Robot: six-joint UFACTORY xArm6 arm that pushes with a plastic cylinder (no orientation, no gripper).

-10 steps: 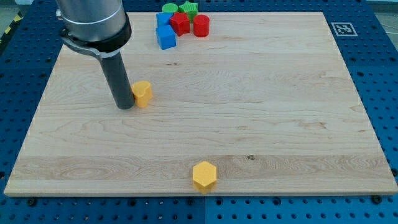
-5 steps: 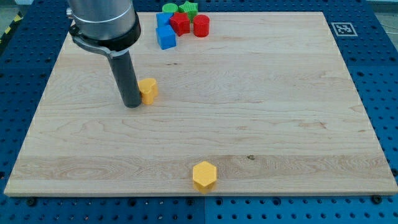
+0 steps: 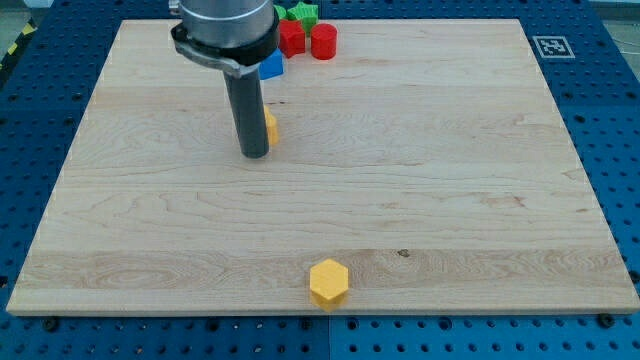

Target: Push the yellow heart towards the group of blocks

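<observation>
The yellow heart (image 3: pixel 271 127) lies left of the board's middle, mostly hidden behind my rod; only its right edge shows. My tip (image 3: pixel 254 154) rests on the board touching the heart's left side. The group of blocks sits at the view's top: a blue block (image 3: pixel 271 67) partly hidden by the arm, a red block (image 3: pixel 292 39), a red cylinder (image 3: pixel 323 42) and a green star (image 3: pixel 305 13). The heart lies below the blue block, with a gap between them.
A yellow hexagon (image 3: pixel 328 282) lies near the board's bottom edge, just right of centre. The wooden board (image 3: pixel 450 180) rests on a blue pegboard table. A fiducial tag (image 3: pixel 551 46) marks the board's top right corner.
My tip has moved right and slightly up, pushing the yellow heart that way, closer to the group at the top. The arm now hides more of the blue blocks.
</observation>
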